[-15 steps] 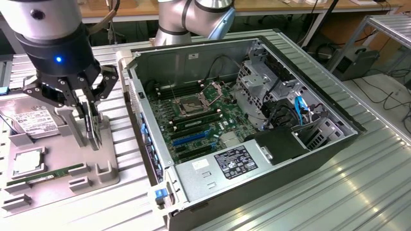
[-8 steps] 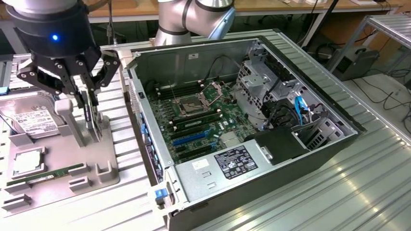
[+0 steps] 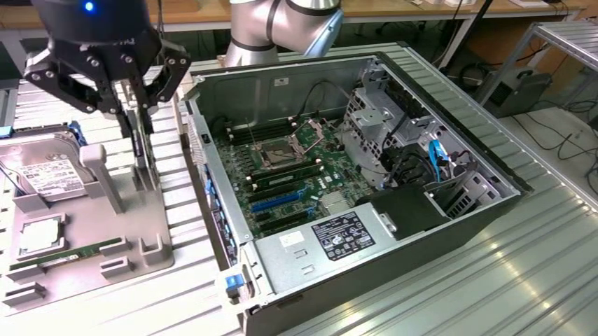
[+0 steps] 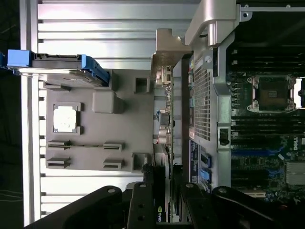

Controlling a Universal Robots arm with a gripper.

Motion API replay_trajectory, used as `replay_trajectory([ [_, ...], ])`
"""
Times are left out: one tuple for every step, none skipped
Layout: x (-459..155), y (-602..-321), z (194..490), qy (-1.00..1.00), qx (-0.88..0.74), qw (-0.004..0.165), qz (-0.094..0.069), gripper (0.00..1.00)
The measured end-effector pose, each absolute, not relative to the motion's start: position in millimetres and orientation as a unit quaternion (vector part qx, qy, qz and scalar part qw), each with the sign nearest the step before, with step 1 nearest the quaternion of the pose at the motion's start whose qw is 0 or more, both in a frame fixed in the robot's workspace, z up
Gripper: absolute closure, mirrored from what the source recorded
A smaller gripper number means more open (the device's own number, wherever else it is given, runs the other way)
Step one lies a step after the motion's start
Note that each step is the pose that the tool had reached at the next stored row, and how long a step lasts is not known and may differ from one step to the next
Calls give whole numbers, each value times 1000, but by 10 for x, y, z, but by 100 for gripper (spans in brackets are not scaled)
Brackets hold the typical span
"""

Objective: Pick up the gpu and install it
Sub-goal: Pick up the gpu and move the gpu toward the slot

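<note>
- The end effector is closed narrow on the gpu, gripping its upper edge, so the card hangs upright, likely to suit slotting.
- The gpu is over the grey parts holder, beside the open computer case, not yet above the motherboard.

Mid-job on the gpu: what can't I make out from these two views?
1. gpu: edge-on in both views, so its faces and contact edge are hidden.
2. Its lower edge, exterior view: a post of the grey holder covers it, so whether it is seated or lifted is unclear.
3. Expansion slots, exterior view: too small to see the latches.
4. Tool: its top is cut off by the exterior view's upper edge.
</note>
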State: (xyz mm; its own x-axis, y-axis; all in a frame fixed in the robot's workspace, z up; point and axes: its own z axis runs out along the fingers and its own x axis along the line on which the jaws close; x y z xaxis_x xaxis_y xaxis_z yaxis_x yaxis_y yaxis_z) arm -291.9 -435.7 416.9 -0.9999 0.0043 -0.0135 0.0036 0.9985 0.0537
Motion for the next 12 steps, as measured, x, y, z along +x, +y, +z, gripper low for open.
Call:
replay_trajectory([
  [-2882, -4366, 4217, 1000, 2, 7, 27, 74],
  [-2847, -4374, 4261, 1000, 2, 6, 28, 74],
  [-2807, -4381, 4305, 1000, 2, 6, 28, 74],
  [-2765, -4386, 4342, 1000, 2, 6, 29, 74],
  [-2719, -4391, 4375, 1000, 2, 5, 29, 74],
  [-2666, -4396, 4405, 1000, 2, 5, 30, 74],
  [-2568, -4401, 4440, 1000, 2, 4, 31, 74],
  [-2523, -4403, 4450, 1000, 2, 4, 31, 74],
  [-2476, -4405, 4456, 999, 2, 4, 32, 74],
  [-2430, -4406, 4460, 999, 2, 4, 32, 74],
  [-2386, -4407, 4461, 999, 2, 3, 32, 74],
  [-2339, -4409, 4463, 999, 2, 3, 32, 74],
])
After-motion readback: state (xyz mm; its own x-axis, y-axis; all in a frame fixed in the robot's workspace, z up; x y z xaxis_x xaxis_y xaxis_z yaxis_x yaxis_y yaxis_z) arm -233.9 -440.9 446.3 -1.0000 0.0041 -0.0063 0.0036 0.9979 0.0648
